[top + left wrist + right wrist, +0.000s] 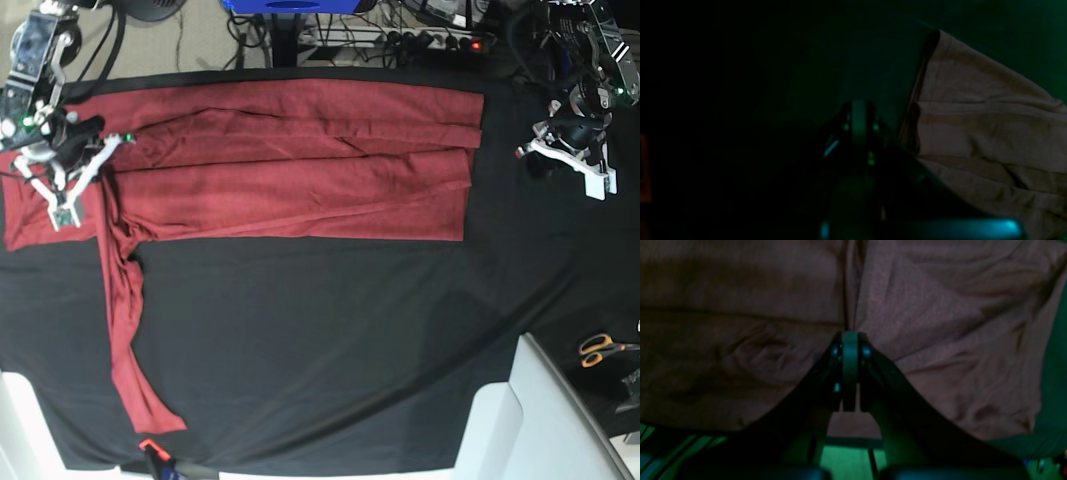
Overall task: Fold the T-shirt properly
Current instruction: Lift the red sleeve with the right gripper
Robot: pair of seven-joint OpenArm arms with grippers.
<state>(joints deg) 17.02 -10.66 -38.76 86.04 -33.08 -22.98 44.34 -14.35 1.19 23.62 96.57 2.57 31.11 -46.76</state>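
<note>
No brand, label or lettering can be read anywhere from my remote seat. A black tablecloth (330,340) covers the tabletop, and the brick-red shirt (300,165) lies across its far half, the body folded lengthwise into a long band with stacked edges showing at its end near the left arm. One sleeve (122,330) trails down from the band toward the near edge, ending just short of a small orange-tipped object (148,446) I cannot identify.

The right tool (62,195) sits over the shirt's end on my screen's left; in its wrist view the jaws are pressed together at the tip against creased red cloth, but I cannot tell whether any fabric is pinched between them. The left tool (570,165) hangs over bare black cloth, well apart from the shirt's folded end, its jaws closed on nothing.

Off the cloth, a white panel (540,420) cuts across the near corner, orange-handled scissors (604,347) lie beside it, and cables and a power strip (420,40) crowd the floor behind. Both wrist views are very dark and green-tinted; the left one shows only a pale corner of shirt.
</note>
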